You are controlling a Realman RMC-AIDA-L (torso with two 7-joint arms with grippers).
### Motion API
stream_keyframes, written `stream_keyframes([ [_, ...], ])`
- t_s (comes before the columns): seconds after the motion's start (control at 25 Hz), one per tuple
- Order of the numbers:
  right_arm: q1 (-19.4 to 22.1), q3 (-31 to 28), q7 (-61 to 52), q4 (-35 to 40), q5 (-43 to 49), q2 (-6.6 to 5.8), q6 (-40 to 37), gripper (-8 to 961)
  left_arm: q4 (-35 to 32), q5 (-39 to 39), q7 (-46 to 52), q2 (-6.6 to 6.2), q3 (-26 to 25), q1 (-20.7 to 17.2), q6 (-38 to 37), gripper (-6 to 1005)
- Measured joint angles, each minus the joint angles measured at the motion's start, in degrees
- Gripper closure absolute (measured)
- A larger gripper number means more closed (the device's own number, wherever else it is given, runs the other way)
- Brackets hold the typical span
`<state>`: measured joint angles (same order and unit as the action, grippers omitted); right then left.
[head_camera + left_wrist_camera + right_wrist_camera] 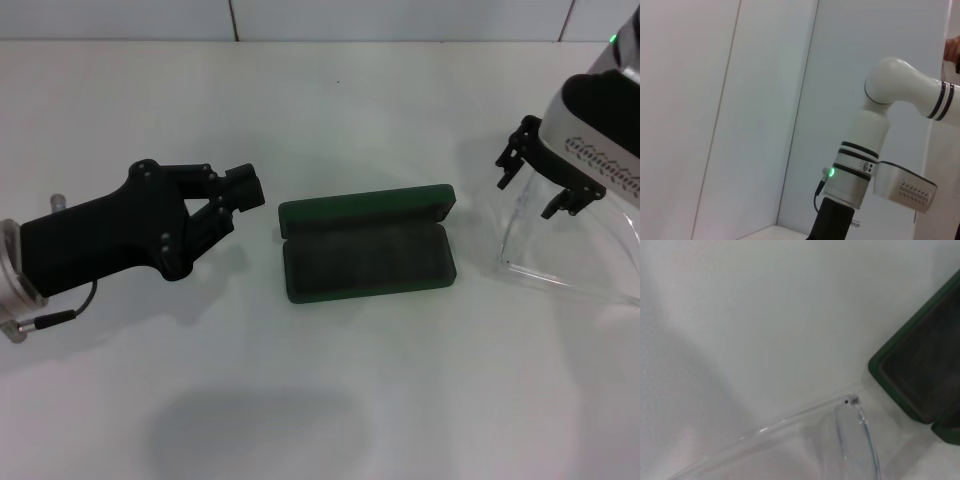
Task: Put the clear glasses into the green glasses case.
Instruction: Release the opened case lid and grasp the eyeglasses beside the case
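Observation:
The green glasses case (365,255) lies open at the middle of the white table, lid hinged back toward the far side and dark lining showing. The clear glasses (548,248) rest on the table to its right, nearly invisible. My right gripper (540,176) hovers just over their upper rim, its black fingers spread apart and open. The right wrist view shows a clear arm and hinge of the glasses (856,426) beside a corner of the case (920,371). My left gripper (245,187) hangs left of the case, pointing at it, fingers shut on nothing.
The white table (330,110) runs back to a tiled wall. A shadow falls on the table near its front edge. The left wrist view shows the wall, my right arm (865,165) with a green light, and a person's hand at the right edge.

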<state>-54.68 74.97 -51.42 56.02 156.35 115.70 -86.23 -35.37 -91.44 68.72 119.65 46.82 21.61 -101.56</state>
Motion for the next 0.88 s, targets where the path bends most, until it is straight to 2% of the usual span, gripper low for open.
stream_keyframes([
  [0.24, -2.4, 0.1, 0.1, -4.3, -0.6, 0.14, 1.9, 407, 1.7, 0.1, -2.2, 0.07, 0.0, 0.1, 0.0, 906],
  [0.64, -3.9, 0.3, 0.2, -9.9, -0.8, 0.13, 4.3, 412, 3.2, 0.3, -3.3, 0.06, 0.1, 0.2, 0.0, 911],
  [0.88, -4.5, 1.0, -0.3, -11.5, -0.8, 0.13, 5.8, 469, 3.7, 0.3, -3.3, 0.06, 0.0, 0.2, 0.0, 914],
])
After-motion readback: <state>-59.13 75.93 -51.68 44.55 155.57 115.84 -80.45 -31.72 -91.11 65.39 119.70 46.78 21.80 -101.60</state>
